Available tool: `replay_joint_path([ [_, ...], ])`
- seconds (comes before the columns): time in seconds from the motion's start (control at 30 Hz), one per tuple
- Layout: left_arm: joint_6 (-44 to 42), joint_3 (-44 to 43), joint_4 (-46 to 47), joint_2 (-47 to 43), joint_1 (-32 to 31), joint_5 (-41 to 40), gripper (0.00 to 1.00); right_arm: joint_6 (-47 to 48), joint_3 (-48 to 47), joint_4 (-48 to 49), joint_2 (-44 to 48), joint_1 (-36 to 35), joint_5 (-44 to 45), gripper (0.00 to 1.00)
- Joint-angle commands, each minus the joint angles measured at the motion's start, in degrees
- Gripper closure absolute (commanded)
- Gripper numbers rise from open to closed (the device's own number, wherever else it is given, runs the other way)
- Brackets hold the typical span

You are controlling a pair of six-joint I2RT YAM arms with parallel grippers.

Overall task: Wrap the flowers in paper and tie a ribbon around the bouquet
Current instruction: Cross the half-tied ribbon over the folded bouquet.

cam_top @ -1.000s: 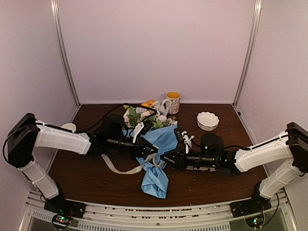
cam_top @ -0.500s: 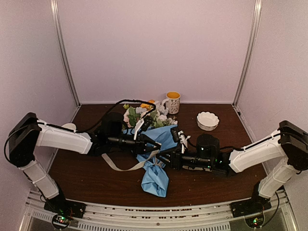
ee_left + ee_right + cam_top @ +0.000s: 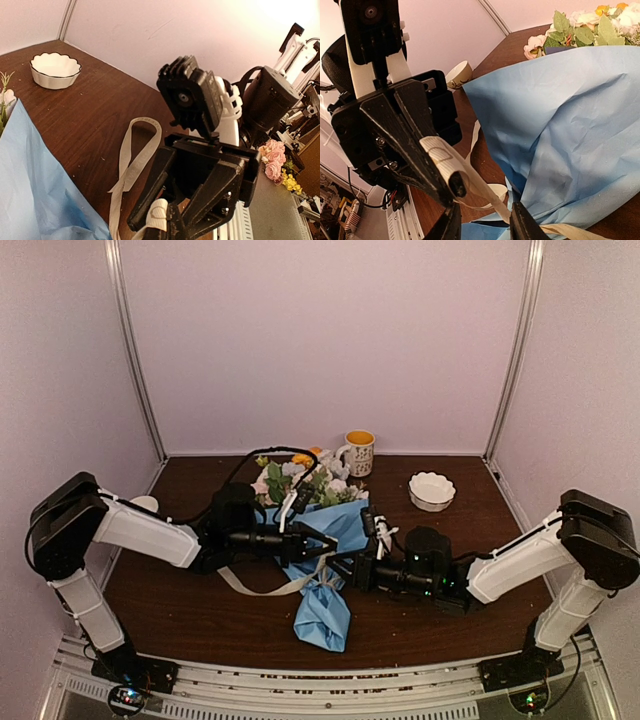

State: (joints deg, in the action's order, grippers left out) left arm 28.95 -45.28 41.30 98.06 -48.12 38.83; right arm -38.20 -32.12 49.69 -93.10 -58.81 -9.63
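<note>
right wrist view: we see the left gripper (image 3: 454, 187) clenched on the ribbon (image 3: 439, 152); right gripper (image 3: 485, 226) jaws apart, ribbon apparently running loose between them. the bouquet (image 3: 340, 525) lies on the table (image 3: 190, 615) between both grippers.

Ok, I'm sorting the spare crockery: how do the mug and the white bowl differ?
The mug is tall, patterned, handled, yellow inside; the scalloped bowl is low, wide, plain white. The mug stands close beside the flowers; the bowl stands apart, to its right. Both sit upright on the table.
</note>
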Motion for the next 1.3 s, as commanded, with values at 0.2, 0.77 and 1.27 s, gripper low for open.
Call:
replay_joint_path([
  [0.2, 1.82, 0.91, 6.63, 1.14, 0.65, 0.63, 1.0, 2.39, -3.76, -2.27, -3.76, -0.45, -2.75, 0.56],
  [0.77, 1.11, 1.56, 5.37, 1.03, 1.64, 0.54, 1.0, 2.46, -5.25, 1.54, -7.32, 0.15, -3.85, 0.97],
  [1.27, -21.89, -0.07, -30.42, -13.57, 2.4, -4.84, 0.33, 5.85, -6.54, -4.64, -5.83, 0.63, -7.94, 1.0],
])
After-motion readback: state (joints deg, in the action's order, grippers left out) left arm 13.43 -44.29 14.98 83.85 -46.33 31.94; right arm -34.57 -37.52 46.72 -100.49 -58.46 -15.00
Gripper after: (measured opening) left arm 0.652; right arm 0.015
